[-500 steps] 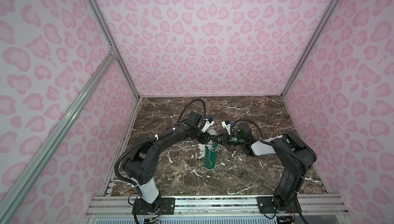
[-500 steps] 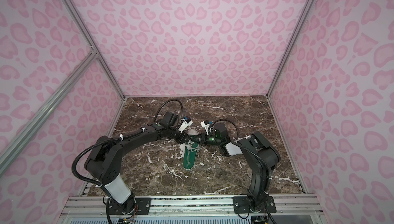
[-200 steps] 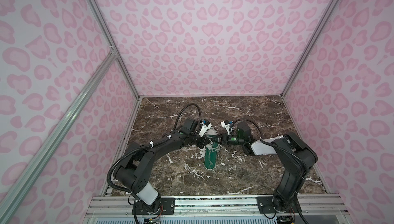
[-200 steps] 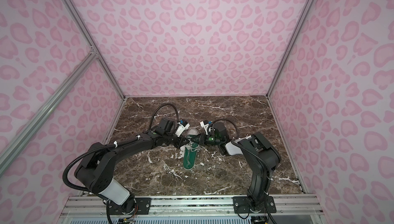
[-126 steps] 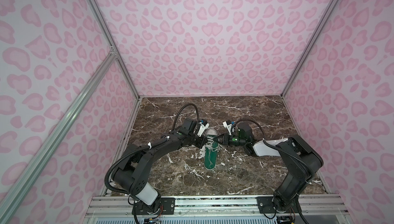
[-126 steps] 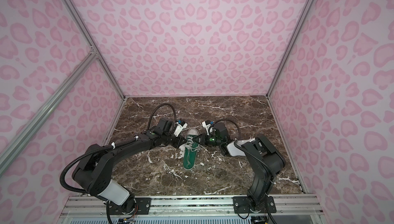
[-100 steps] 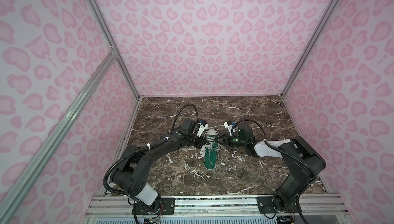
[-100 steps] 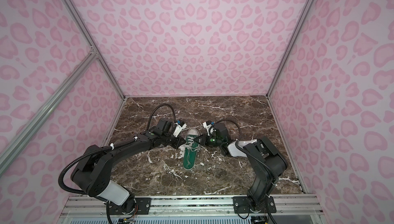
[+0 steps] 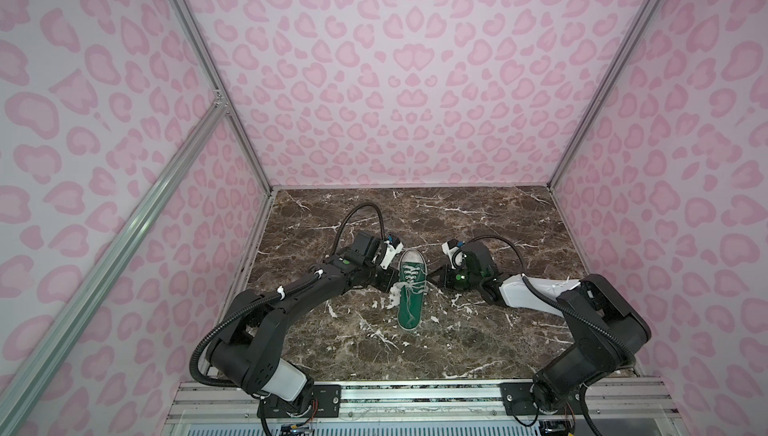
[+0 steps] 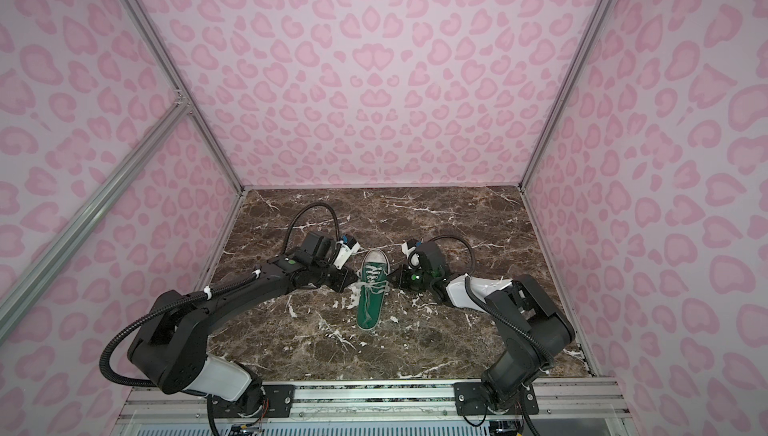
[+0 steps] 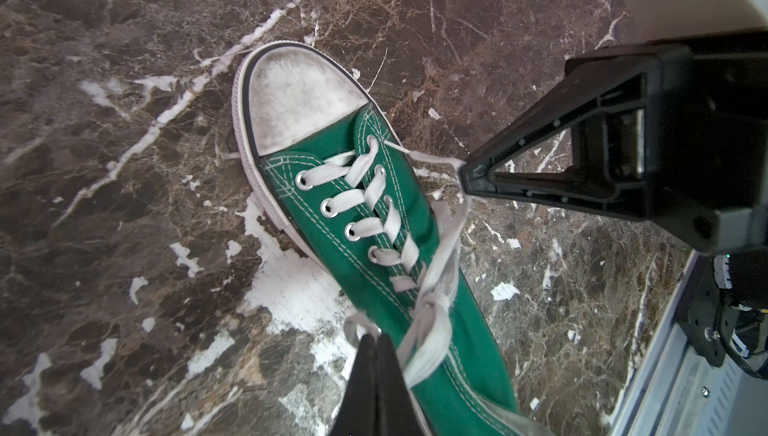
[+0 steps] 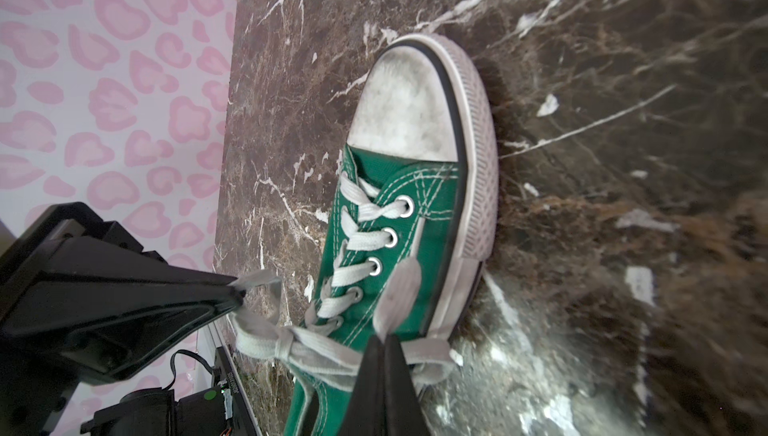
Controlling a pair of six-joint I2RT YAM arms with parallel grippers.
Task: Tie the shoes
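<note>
The green sneaker (image 9: 410, 288) lay on the marble table (image 9: 478, 342) between my arms. My left gripper (image 11: 376, 340) and right gripper (image 12: 384, 340) each were clamped on its white laces (image 11: 432, 305).

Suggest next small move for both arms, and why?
Probably pull both pincers a little further apart, outward from the shoe. The left pincer and the right pincer are each shut on a lace loop, and the knot between them looks loose.
</note>
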